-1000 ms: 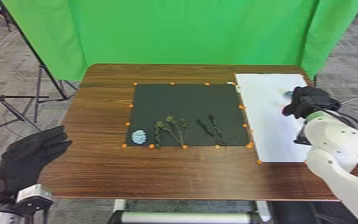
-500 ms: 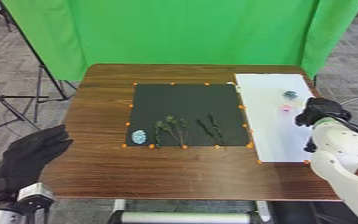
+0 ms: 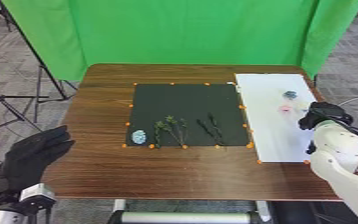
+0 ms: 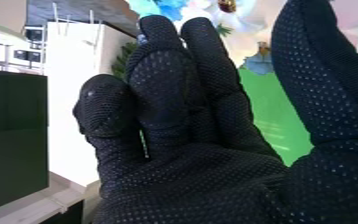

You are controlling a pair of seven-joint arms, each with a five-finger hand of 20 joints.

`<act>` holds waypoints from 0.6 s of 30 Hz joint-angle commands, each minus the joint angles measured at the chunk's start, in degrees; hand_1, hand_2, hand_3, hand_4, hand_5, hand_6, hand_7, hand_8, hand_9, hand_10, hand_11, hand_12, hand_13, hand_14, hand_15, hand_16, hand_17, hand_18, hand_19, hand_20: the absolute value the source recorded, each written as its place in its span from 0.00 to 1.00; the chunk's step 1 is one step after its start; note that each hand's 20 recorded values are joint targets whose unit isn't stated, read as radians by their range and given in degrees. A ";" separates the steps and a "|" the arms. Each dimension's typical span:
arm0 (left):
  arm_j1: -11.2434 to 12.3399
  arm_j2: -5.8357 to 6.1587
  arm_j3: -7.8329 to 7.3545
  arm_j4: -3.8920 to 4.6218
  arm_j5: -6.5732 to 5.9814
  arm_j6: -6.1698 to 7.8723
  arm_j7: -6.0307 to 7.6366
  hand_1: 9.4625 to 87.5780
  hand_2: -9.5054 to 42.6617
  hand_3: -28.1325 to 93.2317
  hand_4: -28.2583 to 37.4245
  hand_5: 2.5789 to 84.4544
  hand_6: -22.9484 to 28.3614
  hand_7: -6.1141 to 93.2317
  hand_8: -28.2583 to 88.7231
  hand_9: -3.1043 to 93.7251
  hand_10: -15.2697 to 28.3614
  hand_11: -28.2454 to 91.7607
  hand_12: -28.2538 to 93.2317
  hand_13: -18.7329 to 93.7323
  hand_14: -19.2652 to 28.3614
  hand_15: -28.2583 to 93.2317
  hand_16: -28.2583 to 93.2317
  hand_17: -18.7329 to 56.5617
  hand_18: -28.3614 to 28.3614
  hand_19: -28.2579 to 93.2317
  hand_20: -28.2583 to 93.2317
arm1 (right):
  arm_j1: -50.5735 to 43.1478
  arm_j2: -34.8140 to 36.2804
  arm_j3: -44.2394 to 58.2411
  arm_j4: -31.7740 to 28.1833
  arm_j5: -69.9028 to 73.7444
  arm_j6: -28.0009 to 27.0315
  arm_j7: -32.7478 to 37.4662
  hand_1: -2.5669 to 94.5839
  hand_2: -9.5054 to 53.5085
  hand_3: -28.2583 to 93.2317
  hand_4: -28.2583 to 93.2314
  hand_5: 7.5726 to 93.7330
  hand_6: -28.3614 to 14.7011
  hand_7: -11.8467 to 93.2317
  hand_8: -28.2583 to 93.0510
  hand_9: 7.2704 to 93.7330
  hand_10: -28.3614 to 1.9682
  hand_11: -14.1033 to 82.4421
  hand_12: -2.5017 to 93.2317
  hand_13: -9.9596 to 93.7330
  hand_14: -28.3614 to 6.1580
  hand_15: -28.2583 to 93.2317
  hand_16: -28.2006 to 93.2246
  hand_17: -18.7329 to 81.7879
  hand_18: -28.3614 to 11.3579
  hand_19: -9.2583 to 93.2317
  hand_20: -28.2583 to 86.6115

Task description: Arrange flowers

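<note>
Drawn back along the white sheet over the last second, the right hand is now seen at the sheet's right edge, its fingers loosely extended and nothing gripped. For a clean pick-up, a flower's base should be approached low and pinched lightly, so that petals are not crushed. On the sheet, the pink flower is left of the hand, near it; the blue flower is farther back.
</note>
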 commanded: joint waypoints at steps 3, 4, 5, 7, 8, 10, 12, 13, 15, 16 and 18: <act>-0.30 -0.23 0.22 0.21 -0.12 -0.16 -0.23 0.24 0.27 0.91 0.20 0.56 0.72 0.24 0.16 0.44 0.86 0.51 0.31 0.40 1.00 0.75 0.11 0.12 0.92 0.72 0.32 | 1.64 -0.75 -1.90 1.33 -0.42 1.17 0.73 0.41 0.01 0.89 0.01 0.58 0.47 0.29 0.15 0.61 0.29 0.34 0.20 0.78 0.53 0.86 0.38 0.71 0.30 1.00 0.53; -0.18 -0.05 0.21 0.25 -0.23 -0.14 0.01 0.23 0.27 0.91 0.20 0.56 0.72 0.24 0.16 0.44 0.86 0.51 0.31 0.40 1.00 0.75 0.11 0.12 0.92 0.72 0.32 | 1.75 -0.80 -2.09 1.54 -0.41 1.43 0.69 0.41 0.01 0.89 0.01 0.58 0.47 0.29 0.15 0.61 0.29 0.34 0.20 0.78 0.53 0.86 0.38 0.71 0.30 1.00 0.53; -0.06 -0.06 0.11 0.19 -0.21 -0.11 0.04 0.24 0.27 0.91 0.20 0.56 0.72 0.24 0.16 0.44 0.86 0.51 0.31 0.40 1.00 0.75 0.11 0.12 0.92 0.72 0.31 | 1.69 -0.70 -2.26 1.58 -0.38 1.82 0.76 0.41 0.01 0.89 0.01 0.58 0.47 0.29 0.15 0.61 0.30 0.34 0.20 0.78 0.53 0.86 0.38 0.71 0.30 1.00 0.53; 0.18 0.22 0.06 0.16 -0.57 0.14 0.57 0.24 0.27 0.91 0.20 0.56 0.72 0.24 0.16 0.44 0.86 0.51 0.31 0.40 1.00 0.75 0.11 0.12 0.92 0.72 0.31 | 2.04 -0.91 -2.64 1.90 0.00 2.50 1.21 0.41 0.02 0.89 0.01 0.58 0.47 0.29 0.15 0.62 0.31 0.34 0.20 0.78 0.53 0.86 0.38 0.72 0.30 1.00 0.53; -0.09 -0.03 0.01 0.21 -0.25 -0.11 0.05 0.24 0.27 0.91 0.20 0.56 0.72 0.24 0.16 0.44 0.86 0.51 0.31 0.40 1.00 0.75 0.11 0.12 0.92 0.72 0.31 | 1.75 -0.79 -2.61 1.79 0.27 2.90 1.70 0.42 0.02 0.89 0.01 0.59 0.48 0.30 0.15 0.63 0.32 0.35 0.20 0.78 0.54 0.86 0.38 0.72 0.30 1.00 0.53; -0.09 0.06 -0.13 0.22 -0.20 -0.20 0.06 0.23 0.27 0.91 0.20 0.56 0.72 0.24 0.16 0.44 0.86 0.51 0.31 0.40 1.00 0.75 0.11 0.12 0.91 0.72 0.31 | 1.66 -0.66 -2.81 2.06 -0.63 3.45 1.26 0.43 0.02 0.90 0.01 0.60 0.49 0.30 0.15 0.64 0.35 0.35 0.20 0.79 0.54 0.86 0.38 0.72 0.30 1.00 0.53; -0.18 0.14 -0.13 0.26 -0.25 -0.15 0.15 0.23 0.27 0.91 0.20 0.56 0.72 0.24 0.16 0.44 0.86 0.51 0.31 0.40 1.00 0.75 0.11 0.12 0.92 0.72 0.31 | 2.03 -0.48 -3.56 2.46 -1.13 4.30 1.50 0.45 0.01 0.90 0.01 0.61 0.49 0.31 0.15 0.67 0.37 0.37 0.20 0.80 0.56 0.86 0.38 0.72 0.31 1.00 0.53; 0.02 0.35 -0.12 0.24 -0.42 -0.10 0.46 0.23 0.27 0.91 0.20 0.56 0.72 0.24 0.16 0.44 0.86 0.51 0.31 0.40 1.00 0.75 0.11 0.12 0.92 0.72 0.31 | 2.19 -0.25 -4.12 2.67 -1.53 5.06 1.60 0.46 0.01 0.89 0.01 0.62 0.50 0.31 0.15 0.68 0.39 0.37 0.20 0.80 0.57 0.85 0.38 0.73 0.31 1.00 0.53; -0.38 0.07 -0.07 0.23 -0.05 -0.36 -0.11 0.23 0.27 0.91 0.20 0.56 0.72 0.24 0.16 0.44 0.86 0.51 0.31 0.40 1.00 0.75 0.11 0.12 0.92 0.72 0.31 | 2.40 -0.09 -4.85 3.21 -2.67 6.39 1.59 0.48 0.01 0.89 0.00 0.65 0.53 0.33 0.16 0.72 0.45 0.39 0.20 0.82 0.58 0.85 0.39 0.74 0.31 1.00 0.53; -0.29 0.05 -0.23 0.26 0.08 -0.65 -0.22 0.23 0.27 0.91 0.20 0.56 0.72 0.24 0.16 0.44 0.86 0.51 0.31 0.40 1.00 0.75 0.11 0.12 0.92 0.72 0.31 | 2.57 0.15 -5.47 3.48 -3.21 7.46 1.67 0.50 0.01 0.87 0.00 0.66 0.53 0.33 0.21 0.74 0.47 0.39 0.22 0.82 0.59 0.85 0.39 0.74 0.31 1.00 0.53; -0.24 0.16 -0.27 0.28 -0.01 -0.63 -0.04 0.23 0.27 0.91 0.20 0.56 0.72 0.24 0.16 0.44 0.86 0.51 0.31 0.40 1.00 0.75 0.11 0.12 0.91 0.72 0.31 | 2.86 0.27 -6.09 3.79 -3.94 8.34 1.67 0.55 0.01 0.83 0.00 0.69 0.55 0.36 0.25 0.81 0.56 0.34 0.28 0.84 0.62 0.84 0.39 0.76 0.32 1.00 0.53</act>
